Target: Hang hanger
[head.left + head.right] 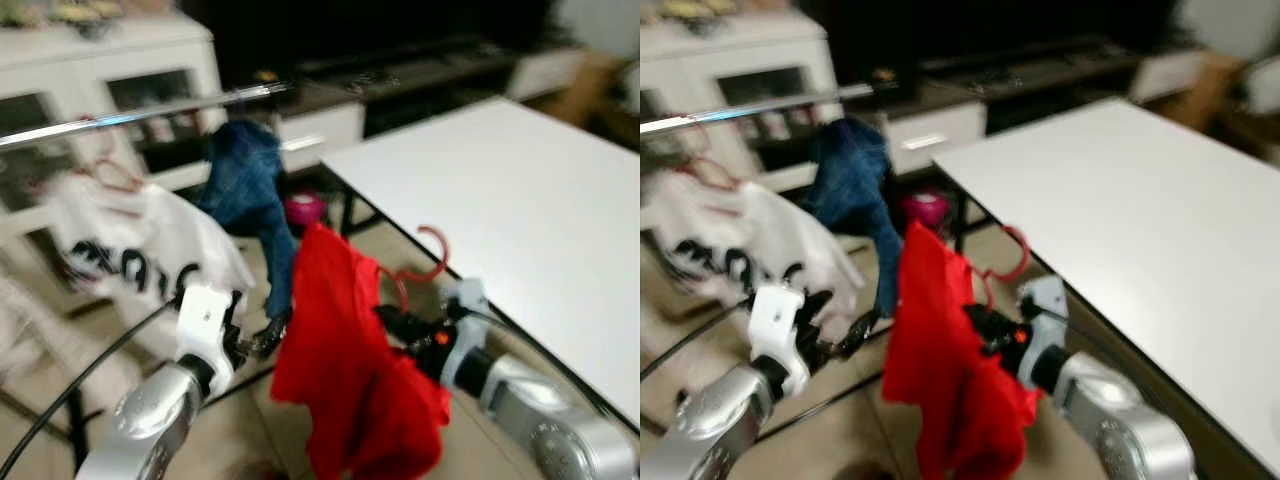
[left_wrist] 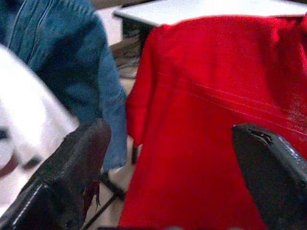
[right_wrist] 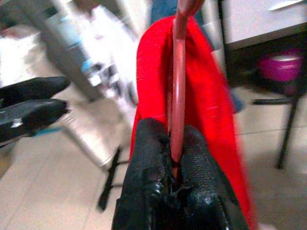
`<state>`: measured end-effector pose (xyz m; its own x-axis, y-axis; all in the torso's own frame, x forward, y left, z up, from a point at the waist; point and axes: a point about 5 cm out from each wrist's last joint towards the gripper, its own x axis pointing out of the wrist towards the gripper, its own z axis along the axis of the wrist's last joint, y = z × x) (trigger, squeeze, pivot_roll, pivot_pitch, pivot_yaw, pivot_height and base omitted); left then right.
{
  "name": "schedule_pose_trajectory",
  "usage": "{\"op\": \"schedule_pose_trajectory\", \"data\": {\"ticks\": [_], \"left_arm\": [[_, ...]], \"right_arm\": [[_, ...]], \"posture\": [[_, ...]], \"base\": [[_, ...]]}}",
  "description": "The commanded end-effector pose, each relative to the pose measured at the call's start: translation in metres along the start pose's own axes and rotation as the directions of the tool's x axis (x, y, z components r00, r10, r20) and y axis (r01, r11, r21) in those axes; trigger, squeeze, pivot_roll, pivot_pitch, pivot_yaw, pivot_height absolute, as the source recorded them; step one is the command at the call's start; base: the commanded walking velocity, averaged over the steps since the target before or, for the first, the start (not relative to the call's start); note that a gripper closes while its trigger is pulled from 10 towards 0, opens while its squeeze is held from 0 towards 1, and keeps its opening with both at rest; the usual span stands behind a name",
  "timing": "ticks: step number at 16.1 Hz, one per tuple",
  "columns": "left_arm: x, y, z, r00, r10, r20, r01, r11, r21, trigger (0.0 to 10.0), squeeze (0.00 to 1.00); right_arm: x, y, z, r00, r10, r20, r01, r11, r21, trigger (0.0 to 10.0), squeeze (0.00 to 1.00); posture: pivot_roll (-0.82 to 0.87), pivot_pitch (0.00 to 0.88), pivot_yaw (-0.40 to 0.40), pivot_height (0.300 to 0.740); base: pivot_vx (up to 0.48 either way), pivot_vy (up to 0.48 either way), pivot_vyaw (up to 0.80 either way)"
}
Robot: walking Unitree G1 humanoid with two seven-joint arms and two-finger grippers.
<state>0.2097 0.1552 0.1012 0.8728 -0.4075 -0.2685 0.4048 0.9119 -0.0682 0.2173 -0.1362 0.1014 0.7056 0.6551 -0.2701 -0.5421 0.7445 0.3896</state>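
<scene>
The right tool [image 3: 175, 158] pinches the red hanger [image 3: 178, 86] carrying a red garment [image 1: 345, 360]; the left tool [image 2: 168, 182] gapes wide beside it.

I count four garments: one red shirt [image 1: 345, 350] near me, one blue denim piece [image 1: 245, 185] farther back, one white printed shirt [image 1: 130, 245] on the left, one pale piece at the far left. Two red hangers [image 1: 425, 262], one metal rail [image 1: 140, 115], one white table [image 1: 520, 210] right. Two grippers, left gripper [image 1: 262, 340] and right gripper [image 1: 398, 322].
</scene>
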Motion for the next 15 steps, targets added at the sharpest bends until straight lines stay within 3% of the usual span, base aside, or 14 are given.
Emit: {"op": "schedule_pose_trajectory", "data": {"ticks": [1, 4, 6, 9, 12, 13, 14, 15], "left_arm": [[0.0, 0.0, 0.006, 1.0, 0.002, 0.017, -0.002, 1.0, 0.022, 10.0, 0.54], [-0.004, 0.001, 0.004, 1.0, 0.015, 0.01, -0.015, 1.0, 0.016, 10.0, 0.54], [-0.006, 0.001, 0.002, 1.0, 0.018, -0.016, -0.018, 1.0, -0.01, 10.0, 0.54], [-0.009, 0.004, 0.005, 1.0, 0.02, -0.001, -0.02, 1.0, 0.02, 10.0, 0.54], [-0.009, 0.017, 0.011, 0.999, 0.04, 0.005, -0.04, 0.997, 0.072, 10.0, 0.54], [-0.008, 0.021, 0.02, 0.999, 0.014, 0.029, -0.017, 0.995, 0.095, 10.0, 0.57], [-0.007, 0.02, 0.026, 0.998, -0.032, 0.046, 0.028, 0.995, 0.098, 10.0, 1.0], [-0.005, 0.014, 0.036, 0.989, -0.134, 0.056, 0.128, 0.987, 0.101, 10.0, 1.0]], "right_arm": [[0.002, 0.001, 0.008, 0.999, 0.02, 0.031, -0.019, 0.999, -0.035, 10.0, 0.0], [0.005, 0.002, 0.008, 0.999, 0.037, 0.027, -0.036, 0.998, -0.045, 10.0, 0.0], [0.008, 0.006, 0.009, 0.998, 0.059, 0.032, -0.058, 0.997, -0.048, 10.0, 0.0], [0.01, 0.009, 0.006, 0.997, 0.069, 0.035, -0.067, 0.997, -0.047, 10.0, 0.0], [0.012, 0.009, 0.008, 0.997, 0.064, 0.052, -0.06, 0.996, -0.065, 10.0, 0.0], [0.013, 0.007, 0.014, 0.996, 0.053, 0.071, -0.046, 0.994, -0.099, 10.0, 0.0], [0.014, 0.007, 0.018, 0.996, 0.051, 0.073, -0.04, 0.99, -0.137, 10.0, 0.0], [0.018, 0.004, 0.027, 0.996, 0.04, 0.077, -0.022, 0.977, -0.212, 10.0, 0.0]], "posture": [[0.0, 0.0, -0.008, 0.74], [0.01, 0.0, -0.019, 0.74], [0.02, 0.0, -0.018, 0.74], [0.02, 0.0, -0.015, 0.74], [0.03, 0.0, 0.005, 0.74], [0.03, 0.0, 0.013, 0.74], [0.03, 0.0, 0.013, 0.74], [0.02, 0.0, 0.013, 0.74]], "base": [[0.0, -0.48, 0.8], [0.0, -0.48, 0.8], [0.0, 0.48, 0.8], [0.0, 0.48, 0.8], [0.0, 0.0, 0.8], [0.0, 0.0, 0.0], [0.0, 0.0, 0.0], [0.0, 0.0, 0.0]]}}
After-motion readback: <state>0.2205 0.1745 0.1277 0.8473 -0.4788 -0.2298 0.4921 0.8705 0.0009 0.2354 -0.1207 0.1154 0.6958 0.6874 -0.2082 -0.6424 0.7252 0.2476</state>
